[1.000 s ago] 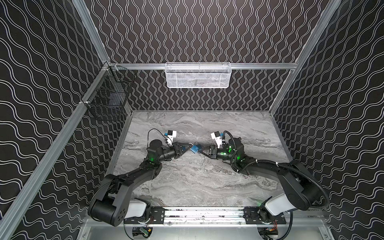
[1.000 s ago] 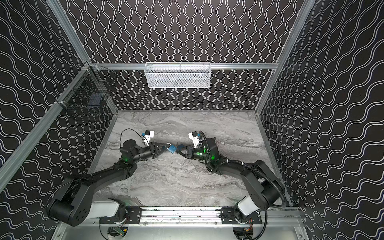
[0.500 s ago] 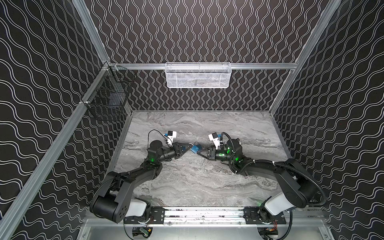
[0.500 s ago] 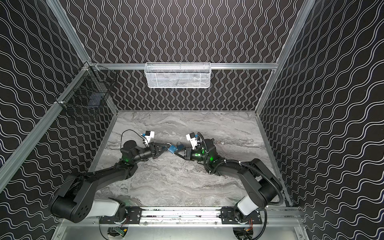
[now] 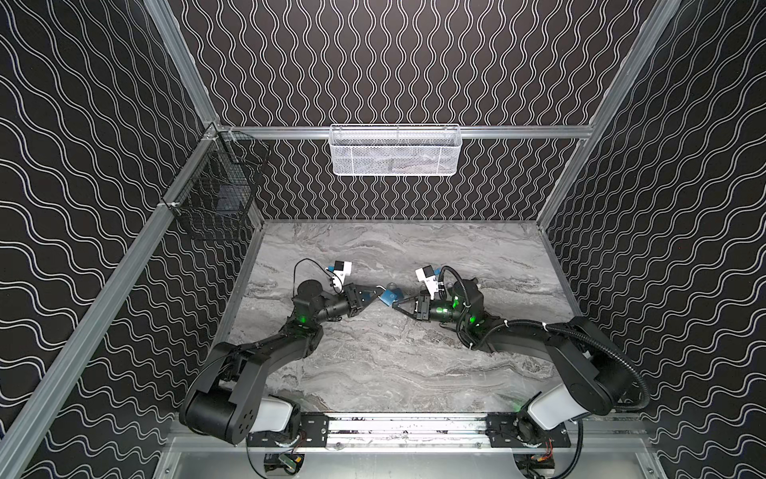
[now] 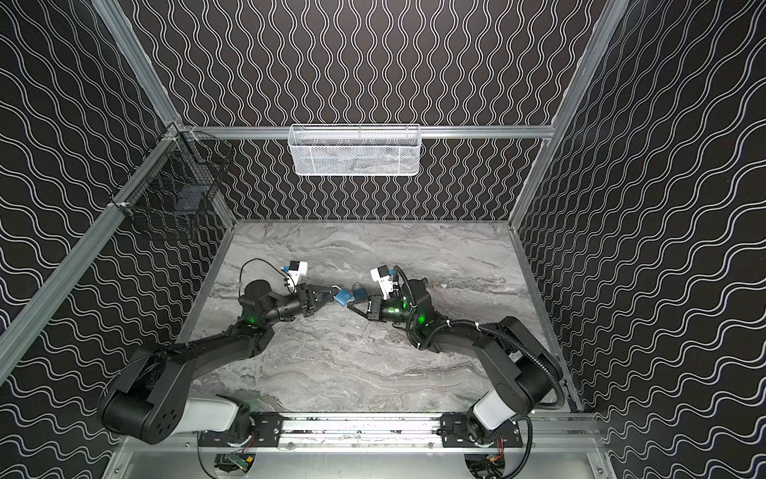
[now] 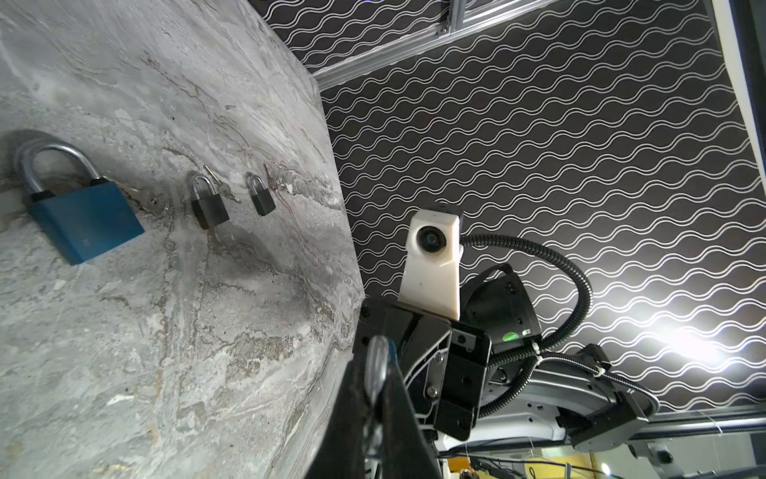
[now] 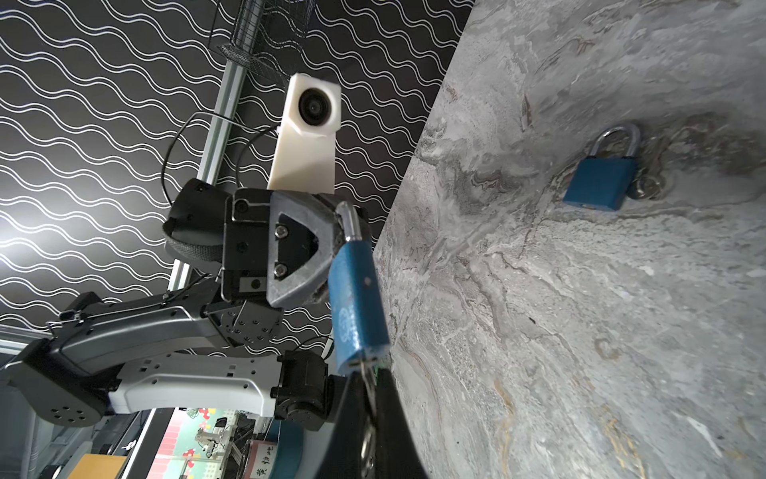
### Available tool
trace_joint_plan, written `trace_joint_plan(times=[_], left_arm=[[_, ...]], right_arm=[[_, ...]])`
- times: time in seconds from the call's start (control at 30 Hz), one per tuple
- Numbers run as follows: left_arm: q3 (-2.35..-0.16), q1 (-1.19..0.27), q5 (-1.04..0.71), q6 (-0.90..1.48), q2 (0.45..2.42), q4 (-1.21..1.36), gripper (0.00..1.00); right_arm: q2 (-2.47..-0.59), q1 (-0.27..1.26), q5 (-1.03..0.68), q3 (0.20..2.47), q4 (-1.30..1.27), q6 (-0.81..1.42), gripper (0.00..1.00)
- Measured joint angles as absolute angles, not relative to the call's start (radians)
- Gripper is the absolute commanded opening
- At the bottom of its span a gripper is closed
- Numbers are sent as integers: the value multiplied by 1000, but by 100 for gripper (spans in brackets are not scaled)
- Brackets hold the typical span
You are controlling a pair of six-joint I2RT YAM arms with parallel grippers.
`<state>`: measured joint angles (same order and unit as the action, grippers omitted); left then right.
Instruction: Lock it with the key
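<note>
A blue padlock [image 8: 356, 307] hangs in the air over the middle of the table, also showing in both top views [image 6: 343, 297]. My left gripper [image 7: 375, 367] is shut on its silver shackle [image 8: 350, 224]. The key [image 8: 367, 373] sticks into the bottom of the padlock's body. My right gripper [image 8: 369, 379] is shut on the key's head. In both top views the two grippers meet tip to tip, the left gripper [image 5: 378, 292] and the right gripper [image 5: 396, 306] on either side of the padlock [image 5: 389, 297].
A second blue padlock [image 8: 599, 184] lies on the marble table [image 5: 373, 365] just behind the held one, with a key [image 8: 646, 184] beside it. Two small black padlocks [image 7: 209, 207] [image 7: 261, 199] lie further along. A white basket [image 5: 393, 151] and a black basket [image 5: 215, 199] hang on the walls.
My right gripper has moved a little left to the padlock's bottom and closed its jaws on the key. The left gripper has kept its hold and place.
</note>
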<state>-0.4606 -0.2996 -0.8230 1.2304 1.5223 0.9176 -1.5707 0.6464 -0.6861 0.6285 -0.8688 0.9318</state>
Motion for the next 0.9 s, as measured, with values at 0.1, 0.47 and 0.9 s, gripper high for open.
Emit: trace_joint_plan(times=[0.1, 0.47, 0.9], left_arm=[[-455, -272, -834, 1225, 1502, 911, 0], [-534, -127, -868, 1109, 1474, 652, 0], [-867, 36, -768, 645, 1713, -213, 0]], right_arm=[[-1571, 646, -686, 614, -896, 935, 0], [-1583, 629, -661, 588, -905, 966, 0], [-1537, 550, -657, 654, -509, 694, 0]])
